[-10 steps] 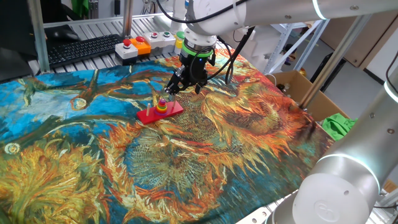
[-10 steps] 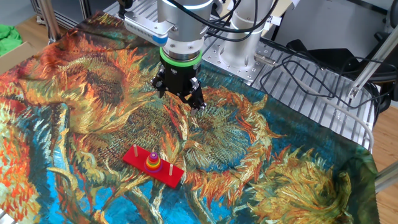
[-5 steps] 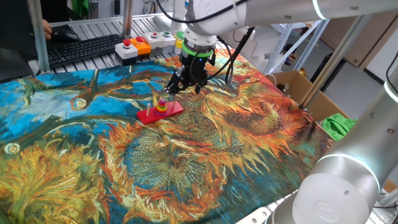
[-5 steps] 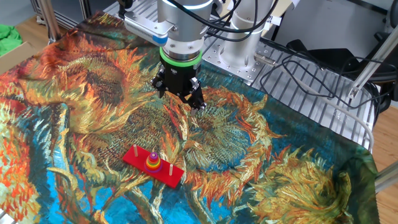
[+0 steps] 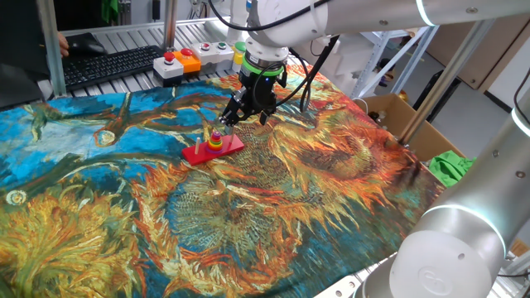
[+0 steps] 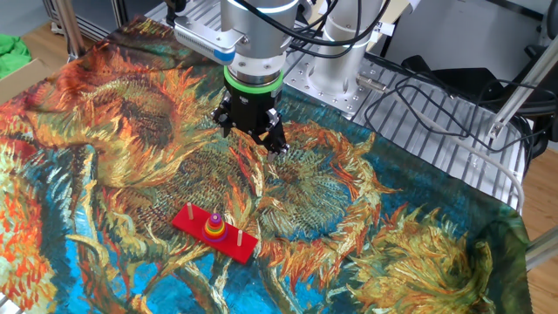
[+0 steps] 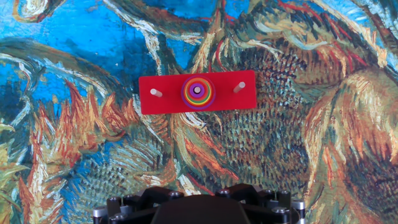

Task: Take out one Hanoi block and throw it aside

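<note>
A: In one fixed view, where does the red base (image 5: 214, 149) lie?
B: Flat on the sunflower-print cloth (image 5: 273, 207), its long axis running from lower left to upper right. The stack of coloured rings (image 5: 214, 141) sits on the middle peg, and a bare peg (image 5: 207, 132) stands behind it.
A: And the gripper (image 5: 246, 115)?
B: It hangs in the air just to the right of the base, apart from it, holding nothing. The fingers are spread.
A: What else is around?
B: A button box (image 5: 180, 63) and a keyboard (image 5: 112, 64) beyond the far edge of the cloth, a cardboard box (image 5: 397, 117) off to the right.

A: The other fixed view?
B: The base (image 6: 214, 233) lies near the lower edge, long axis sloping from upper left down to lower right, the rings (image 6: 214, 226) in the middle with a bare peg (image 6: 189, 214) on one side. The gripper (image 6: 250, 133) hovers well above and behind it. Cables (image 6: 436, 96) lie on the slatted table (image 6: 453, 148) to the right.

A: And the hand view?
B: The base (image 7: 168, 93) runs left to right, tilted very slightly, with the rings (image 7: 198, 92) seen from above as concentric circles and bare pegs (image 7: 155, 93) either side. Nothing covers it. The fingertips show at the bottom edge.
</note>
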Action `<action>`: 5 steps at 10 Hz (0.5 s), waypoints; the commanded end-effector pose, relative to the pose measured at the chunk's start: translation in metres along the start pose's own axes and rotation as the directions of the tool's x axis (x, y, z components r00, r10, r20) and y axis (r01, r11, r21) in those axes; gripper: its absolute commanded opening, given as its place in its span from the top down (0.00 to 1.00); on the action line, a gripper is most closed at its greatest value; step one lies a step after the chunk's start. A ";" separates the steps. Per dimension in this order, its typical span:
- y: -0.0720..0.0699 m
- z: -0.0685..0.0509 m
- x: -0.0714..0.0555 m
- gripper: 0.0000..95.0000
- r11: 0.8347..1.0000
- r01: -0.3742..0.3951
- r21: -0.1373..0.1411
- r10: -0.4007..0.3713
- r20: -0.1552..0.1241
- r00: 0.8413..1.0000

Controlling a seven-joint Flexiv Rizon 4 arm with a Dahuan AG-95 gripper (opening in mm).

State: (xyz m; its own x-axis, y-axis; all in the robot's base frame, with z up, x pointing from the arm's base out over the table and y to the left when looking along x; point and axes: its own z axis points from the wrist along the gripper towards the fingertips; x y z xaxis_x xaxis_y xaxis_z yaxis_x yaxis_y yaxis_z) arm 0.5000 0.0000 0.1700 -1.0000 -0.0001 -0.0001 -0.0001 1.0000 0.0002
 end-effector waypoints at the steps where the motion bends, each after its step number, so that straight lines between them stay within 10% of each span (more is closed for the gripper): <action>1: 0.000 0.000 0.000 1.00 1.000 -0.017 0.005 0.017 -0.008 1.000; 5: 0.003 0.004 0.001 1.00 1.000 -0.023 0.012 0.023 -0.021 1.000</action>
State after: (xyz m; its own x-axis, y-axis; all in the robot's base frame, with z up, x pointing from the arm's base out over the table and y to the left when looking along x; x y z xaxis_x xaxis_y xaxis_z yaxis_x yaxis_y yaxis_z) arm 0.5003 0.0035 0.1642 -0.9997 0.0147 0.0199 0.0145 0.9998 -0.0137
